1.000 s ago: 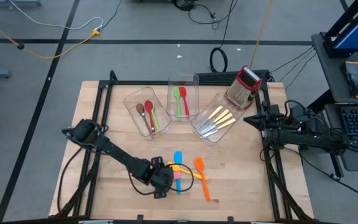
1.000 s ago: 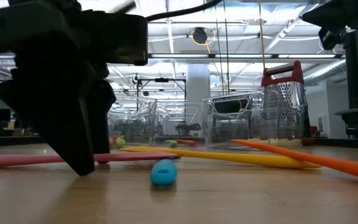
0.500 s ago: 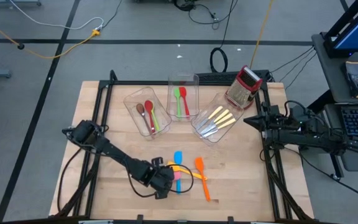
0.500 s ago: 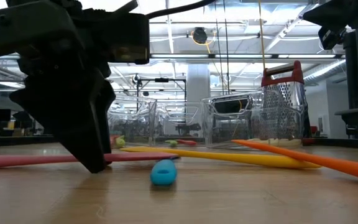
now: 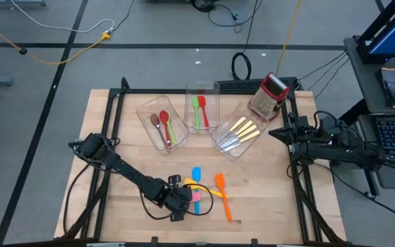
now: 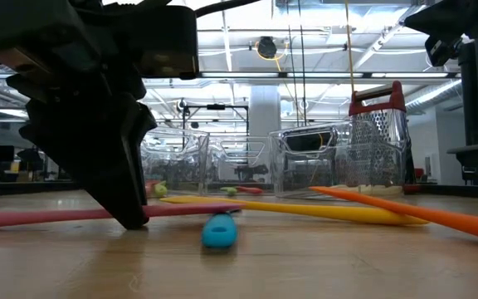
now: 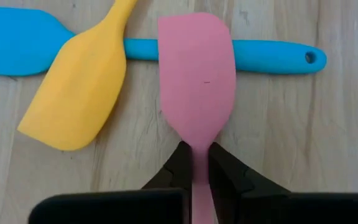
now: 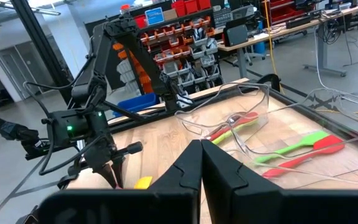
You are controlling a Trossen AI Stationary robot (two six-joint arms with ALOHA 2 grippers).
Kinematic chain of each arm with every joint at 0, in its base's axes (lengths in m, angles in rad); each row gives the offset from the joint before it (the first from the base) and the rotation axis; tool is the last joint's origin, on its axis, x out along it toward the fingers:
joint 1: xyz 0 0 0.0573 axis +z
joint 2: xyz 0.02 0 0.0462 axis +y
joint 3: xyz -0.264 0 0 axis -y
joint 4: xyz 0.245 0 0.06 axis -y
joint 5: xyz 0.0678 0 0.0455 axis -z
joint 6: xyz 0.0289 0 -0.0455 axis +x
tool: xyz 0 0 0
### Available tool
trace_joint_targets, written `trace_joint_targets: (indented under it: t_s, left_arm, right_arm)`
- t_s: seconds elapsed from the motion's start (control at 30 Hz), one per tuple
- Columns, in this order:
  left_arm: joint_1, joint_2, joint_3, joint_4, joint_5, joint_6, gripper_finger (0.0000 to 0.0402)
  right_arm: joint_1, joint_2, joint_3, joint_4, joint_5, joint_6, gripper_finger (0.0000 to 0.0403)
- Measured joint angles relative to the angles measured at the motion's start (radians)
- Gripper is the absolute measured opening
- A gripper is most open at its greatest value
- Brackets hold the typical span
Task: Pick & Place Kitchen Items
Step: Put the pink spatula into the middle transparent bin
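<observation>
L gripper (image 7: 201,163) down at the tabletop (image 5: 266,199), fingers (image 7: 225,171) pinched nearly shut on the handle of the pink spatula (image 7: 197,81), one finger each side of the stem, just behind where the blade widens. Spatula lies flat on the wood; blade points straight ahead of the claw. In low view the claw (image 6: 131,218) tips sit at table level on the pink handle (image 6: 40,215).

Just ahead of claw: pink blade lies across the shaft of the blue spatula (image 7: 17,40), which runs crosswise under it. Yellow spatula (image 7: 79,93) blade beside the pink one, apart by a narrow gap, also overlapping the blue shaft.

Further out, beyond that cluster: orange spatula (image 5: 223,195), its shaft crossing the end of the yellow one's handle.

Far side of table from L claw: three clear bins (image 5: 202,90) w/ red, brown, green spoons (image 5: 164,125) & cream-handled cutlery (image 5: 240,132); grater (image 5: 269,95) beside them.

R gripper (image 8: 201,155) shut, holding nothing, parked at table's R edge, well apart from the utensils.
</observation>
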Motion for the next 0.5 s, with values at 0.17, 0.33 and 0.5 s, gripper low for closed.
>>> trace_joint_targets:
  t_s: [0.17, 0.33, 0.5]
  left_arm:
    - [0.0, -0.015, 0.02, -0.049, 0.006, 0.003, 0.001]
    - [0.009, -0.082, 0.013, -0.087, 0.037, 0.006, 0.0012]
    - [0.015, -0.189, 0.016, -0.094, 0.055, -0.009, 0.0009]
  right_arm:
    - [0.0, 0.0, 0.0, 0.0, 0.0, 0.0, 0.0]
    - [0.0, 0.0, 0.0, 0.0, 0.0, -0.002, 0.0]
    - [0.0, 0.0, 0.0, 0.001, 0.0, -0.003, 0.0]
